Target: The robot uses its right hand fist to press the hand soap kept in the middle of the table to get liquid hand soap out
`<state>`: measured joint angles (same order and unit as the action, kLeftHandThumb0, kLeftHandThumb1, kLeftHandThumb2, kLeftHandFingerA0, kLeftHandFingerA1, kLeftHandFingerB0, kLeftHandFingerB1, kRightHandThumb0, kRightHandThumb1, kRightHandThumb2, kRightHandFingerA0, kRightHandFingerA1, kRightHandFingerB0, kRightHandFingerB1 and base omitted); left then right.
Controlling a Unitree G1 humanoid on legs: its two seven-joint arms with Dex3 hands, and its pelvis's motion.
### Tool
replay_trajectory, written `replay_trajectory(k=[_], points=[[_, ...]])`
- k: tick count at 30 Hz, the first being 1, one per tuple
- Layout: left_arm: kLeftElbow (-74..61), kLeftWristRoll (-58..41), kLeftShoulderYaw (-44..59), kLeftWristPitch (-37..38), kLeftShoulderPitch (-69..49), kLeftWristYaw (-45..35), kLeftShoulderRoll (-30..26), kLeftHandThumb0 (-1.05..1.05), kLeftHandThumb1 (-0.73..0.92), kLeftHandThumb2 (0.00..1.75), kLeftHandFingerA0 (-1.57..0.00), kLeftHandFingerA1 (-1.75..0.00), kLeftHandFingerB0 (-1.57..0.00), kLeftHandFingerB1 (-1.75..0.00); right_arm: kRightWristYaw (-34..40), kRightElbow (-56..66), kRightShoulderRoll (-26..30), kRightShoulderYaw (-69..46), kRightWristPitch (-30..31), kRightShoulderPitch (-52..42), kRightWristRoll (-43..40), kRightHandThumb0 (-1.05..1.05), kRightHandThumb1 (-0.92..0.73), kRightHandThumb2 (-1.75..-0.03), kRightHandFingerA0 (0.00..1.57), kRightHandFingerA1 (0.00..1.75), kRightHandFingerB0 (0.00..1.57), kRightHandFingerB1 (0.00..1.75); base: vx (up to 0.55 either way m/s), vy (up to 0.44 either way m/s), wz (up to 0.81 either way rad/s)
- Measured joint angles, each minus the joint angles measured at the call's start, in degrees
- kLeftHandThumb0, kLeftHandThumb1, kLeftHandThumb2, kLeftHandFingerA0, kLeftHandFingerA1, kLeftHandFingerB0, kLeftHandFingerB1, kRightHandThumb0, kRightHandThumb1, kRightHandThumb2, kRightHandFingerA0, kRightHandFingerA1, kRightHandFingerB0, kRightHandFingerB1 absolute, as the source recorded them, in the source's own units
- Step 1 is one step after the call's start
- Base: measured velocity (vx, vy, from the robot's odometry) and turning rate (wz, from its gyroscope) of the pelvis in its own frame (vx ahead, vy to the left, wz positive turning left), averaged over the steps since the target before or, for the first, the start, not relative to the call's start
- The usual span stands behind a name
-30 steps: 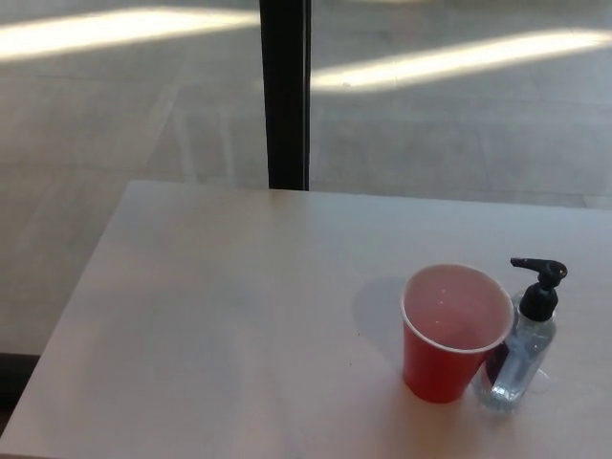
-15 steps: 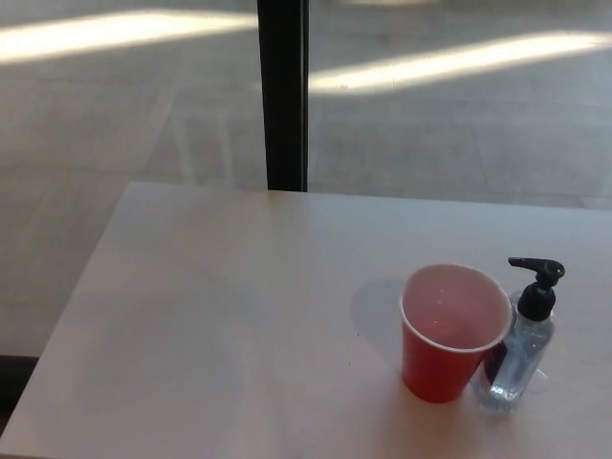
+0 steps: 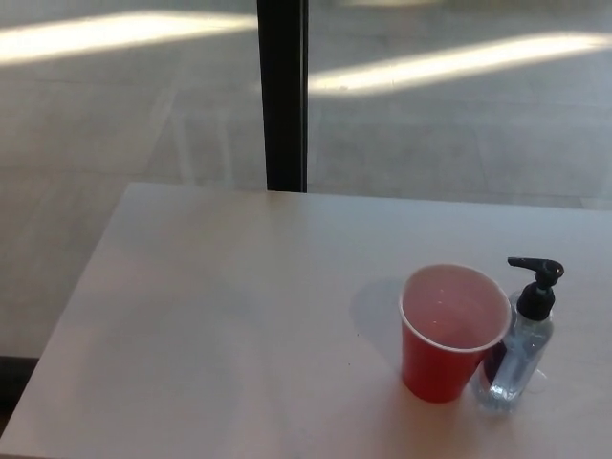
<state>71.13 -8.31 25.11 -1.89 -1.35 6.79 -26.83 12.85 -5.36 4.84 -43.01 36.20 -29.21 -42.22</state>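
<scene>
Single head view, no second camera to overlap with. It looks down and forward over the white table [image 3: 220, 316], which fills the lower half of frame. The table's far edge runs across mid-frame; above it are grey floor [image 3: 459, 134] and a dark vertical post [image 3: 283, 96] at top centre. Moderately close; the table's near and right edges are cropped.
</scene>
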Motion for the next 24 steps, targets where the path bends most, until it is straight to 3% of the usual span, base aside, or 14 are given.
replay_trajectory(k=[13,14,15,17,19,20,21,22,24], points=[[-0.6,-1.1,0.7,0.0,-0.4,0.0,0.1,-0.55,0.81,0.64,-0.71,-0.54,-0.55,-0.49,-1.2,2.1,0.1,-0.1,1.5,0.2,0.2,-0.46,-0.76,-0.81,0.60,1.05,0.24,0.66,0.00,0.000,0.00],[-0.6,-1.1,0.7,0.0,-0.4,0.0,0.1,-0.54,0.81,0.64,-0.72,-0.55,-0.57,-0.51,-1.2,2.2,0.1,-0.2,1.6,0.3,0.2,-0.48,-0.82,-0.82,0.62,1.12,0.34,0.82,0.00,0.000,0.00],[-0.5,-1.2,0.7,0.0,-0.2,0.0,0.1,-0.54,0.81,0.64,-0.72,-0.55,-0.57,-0.51,-1.3,2.1,0.1,-0.2,1.7,0.6,0.2,-0.48,-0.82,-0.82,0.62,1.12,0.34,0.82,0.00,0.000,0.00],[-0.5,-1.2,0.7,0.0,0.1,0.0,0.1,-0.54,0.82,0.64,-0.69,-0.57,-0.53,-0.51,-1.4,1.9,0.1,-0.2,1.7,1.0,0.2,-0.46,-0.80,-0.81,0.66,1.03,0.24,0.66,0.00,0.000,0.00],[-0.7,-1.2,0.7,0.0,0.0,0.0,0.1,-0.55,0.82,0.65,-0.68,-0.55,-0.52,-0.50,-1.5,1.6,0.1,-0.1,1.7,1.2,0.4,-0.48,-0.79,-0.78,0.73,1.08,0.31,0.66,0.00,0.000,0.00],[-0.8,-1.2,0.7,0.0,0.0,0.0,0.1,-0.55,0.81,0.64,-0.70,-0.56,-0.54,-0.51,-1.6,1.4,0.1,-0.1,1.7,1.3,0.5,-0.48,-0.78,-0.79,0.81,1.19,0.40,0.76,0.00,0.000,0.00],[-0.9,-1.2,0.7,0.0,-0.1,0.0,0.1,-0.55,0.81,0.64,-0.70,-0.55,-0.54,-0.50,-1.6,1.3,0.1,-0.1,1.7,1.4,0.7,-0.47,-0.79,-0.81,0.73,1.15,0.25,0.69,0.00,0.000,0.00],[-0.9,-1.2,0.7,0.0,-0.1,0.0,0.1,-0.55,0.81,0.64,-0.69,-0.55,-0.53,-0.50,-1.6,1.3,0.1,-0.1,1.7,1.4,0.8,-0.46,-0.79,-0.81,0.71,1.07,0.29,0.70,0.00,0.000,0.00],[-0.9,-1.3,0.7,0.0,-0.1,0.0,0.1,-0.56,0.81,0.64,-0.70,-0.54,-0.53,-0.49,-1.9,1.4,0.1,-0.1,1.7,1.4,1.0,-0.47,-0.77,-0.82,0.73,1.12,0.36,0.76,0.00,0.000,0.00]])
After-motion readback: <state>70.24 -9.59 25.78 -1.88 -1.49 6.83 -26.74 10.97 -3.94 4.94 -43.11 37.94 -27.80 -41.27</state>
